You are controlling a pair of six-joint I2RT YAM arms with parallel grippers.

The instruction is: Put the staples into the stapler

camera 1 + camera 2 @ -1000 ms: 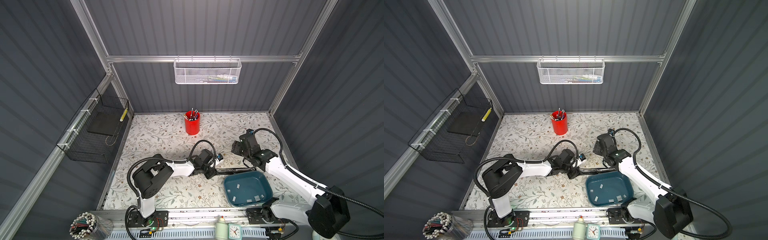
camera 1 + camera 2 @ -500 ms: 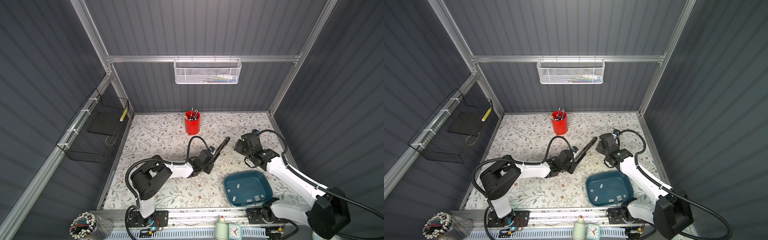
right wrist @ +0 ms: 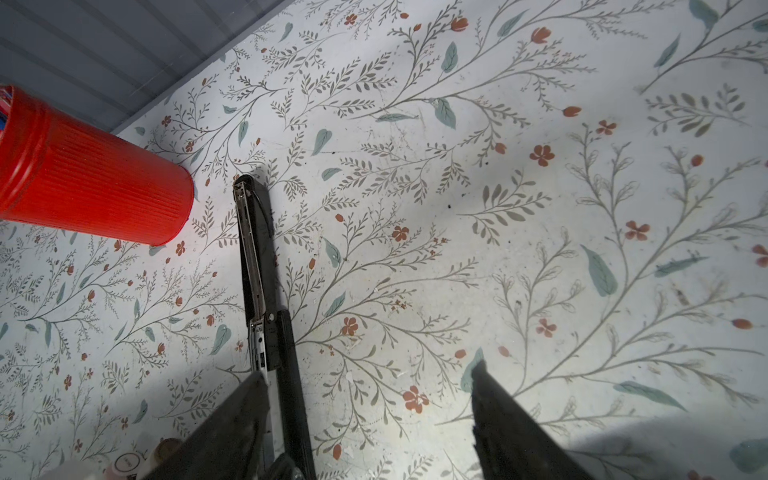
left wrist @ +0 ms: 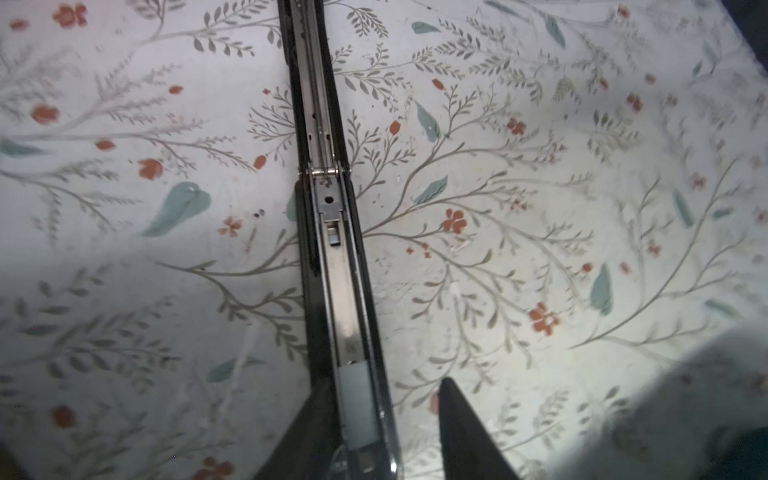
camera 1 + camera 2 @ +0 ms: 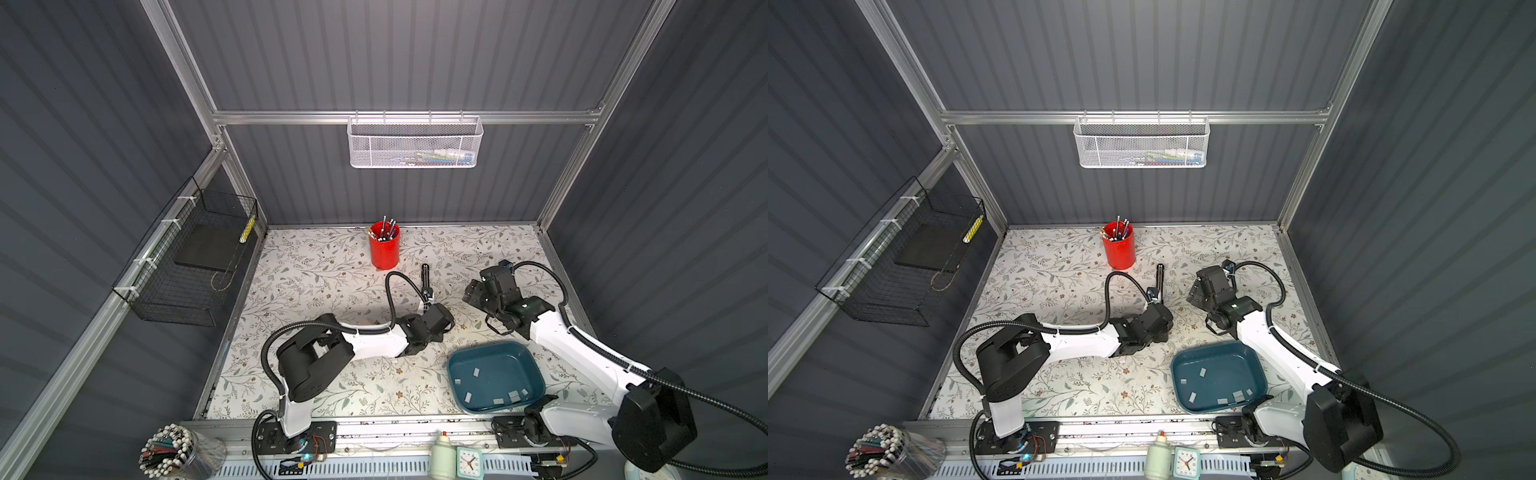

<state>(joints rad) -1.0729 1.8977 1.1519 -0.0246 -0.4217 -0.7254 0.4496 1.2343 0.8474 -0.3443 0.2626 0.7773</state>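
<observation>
Staples (image 5: 476, 372) lie loose as pale grey strips in the teal tray (image 5: 519, 370) at the front right of the counter (image 5: 311, 291), well apart from both tools.

From where I stand, the left tool (image 4: 386, 380) has its fingers parted somewhat wider than the stapler (image 4: 332, 249) and grips nothing. The near end of the opened stapler runs between them, close against one finger (image 4: 307, 428) and clear of the other. A pale grey block sits in the stapler's open channel, right between the fingers. I cannot tell whether it is a staple strip.

The right tool (image 3: 369, 368) stands wide and empty. In both top views it is off to the right of the stapler and apart from it.

The stapler lies flat and unfolded on the counter. Its far end points at the back wall and ends just right of the red cup (image 5: 384, 249) of pens.

A second ago the stapler lay crosswise, pointing toward the right arm, with the left tool on it. It has since swung round toward the cup, and the left tool's fingers are about as far apart as they were. The right tool hangs about where it was.

The only writing in sight is the face of the small clock (image 5: 468, 461) on the front rail and a small oval mark at the lower left of the right wrist view, too small to read.
</observation>
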